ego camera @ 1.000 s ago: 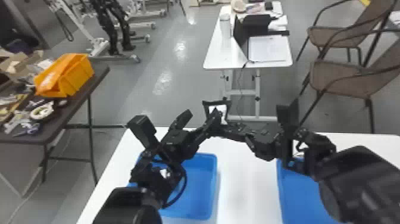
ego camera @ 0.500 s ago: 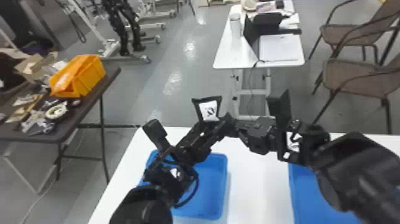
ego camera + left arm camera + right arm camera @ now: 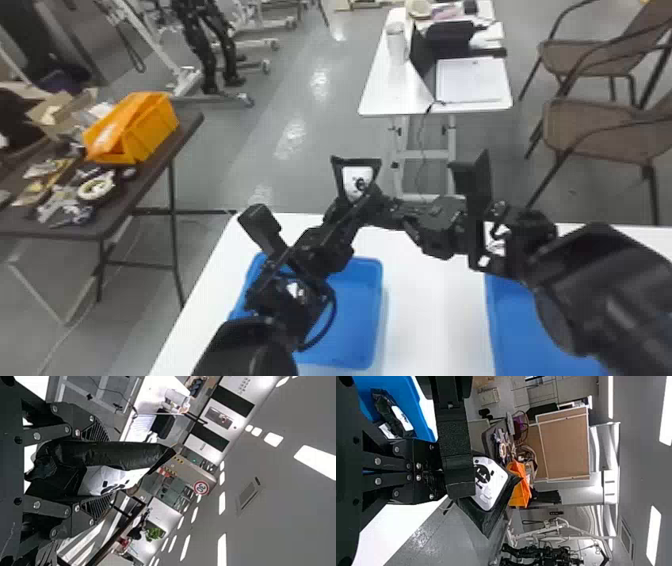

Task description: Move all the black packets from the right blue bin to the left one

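Left wrist view: black packet (image 3: pixel 115 457) between left hand's (image 3: pixel 350 207) fingers.

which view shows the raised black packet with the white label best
The right wrist view: there the packet shows much of its white label. The head view has it small; the left wrist view, steeply slanted.

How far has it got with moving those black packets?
Done: at least one black packet lies in what looks like the left bin. In hand: the left gripper holds another packet up in the air, not yet in a bin. Left: I can't tell how many remain, since the right arm covers much of the right bin.
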